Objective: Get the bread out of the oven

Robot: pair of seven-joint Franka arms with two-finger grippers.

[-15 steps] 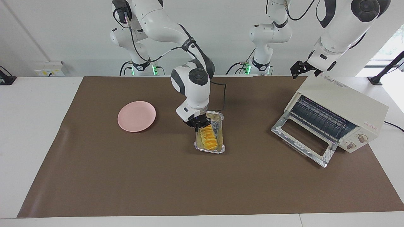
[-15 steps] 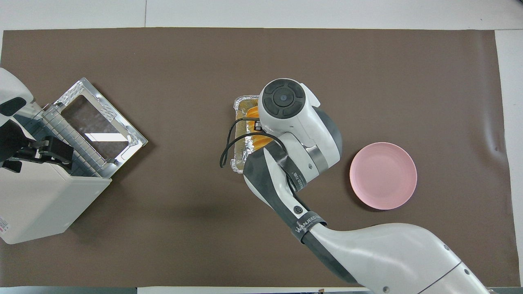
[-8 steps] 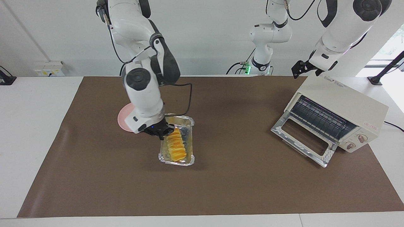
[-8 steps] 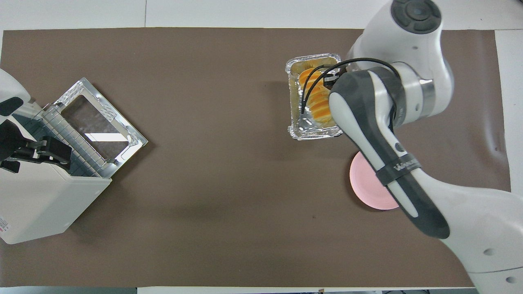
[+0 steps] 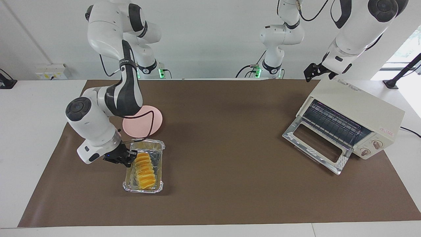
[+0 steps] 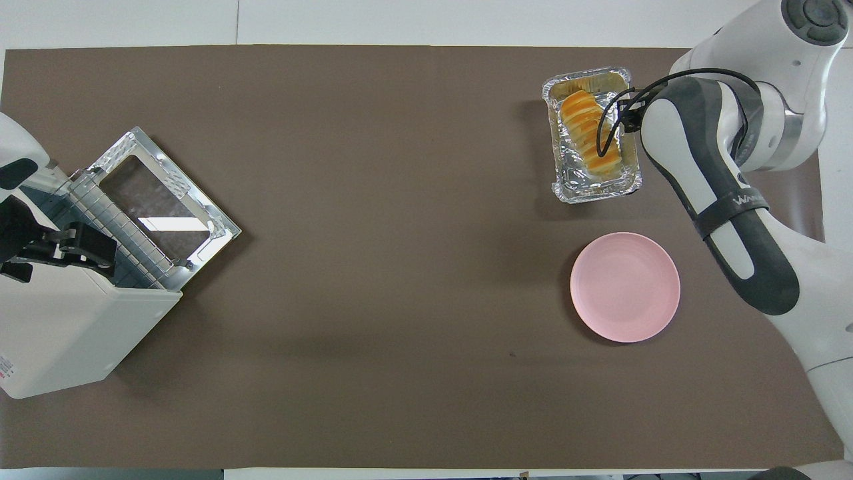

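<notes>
The golden ridged bread point(image 5: 144, 168) point(image 6: 588, 131) lies in a crinkled foil tray point(image 5: 154, 143) point(image 6: 594, 192). My right gripper point(image 5: 126, 157) point(image 6: 628, 120) is shut on the tray's long rim and holds it low over the brown mat, beside the pink plate point(image 5: 138, 129) point(image 6: 624, 287), toward the right arm's end. The cream oven point(image 5: 358, 105) point(image 6: 60, 333) stands at the left arm's end. Its glass door point(image 5: 314, 143) point(image 6: 163, 190) is folded down and only a bare wire rack shows inside. My left gripper point(image 5: 309, 74) point(image 6: 63, 250) waits, open, over the oven's top.
A brown mat point(image 5: 230, 184) covers most of the white table. The oven's folded-down door juts out over the mat. A power cord point(image 5: 409, 131) trails from the oven toward the table's end.
My right arm has swung the foil tray with the bread from mid-table toward its own end, to beside the pink plate. The left arm has stayed put.
</notes>
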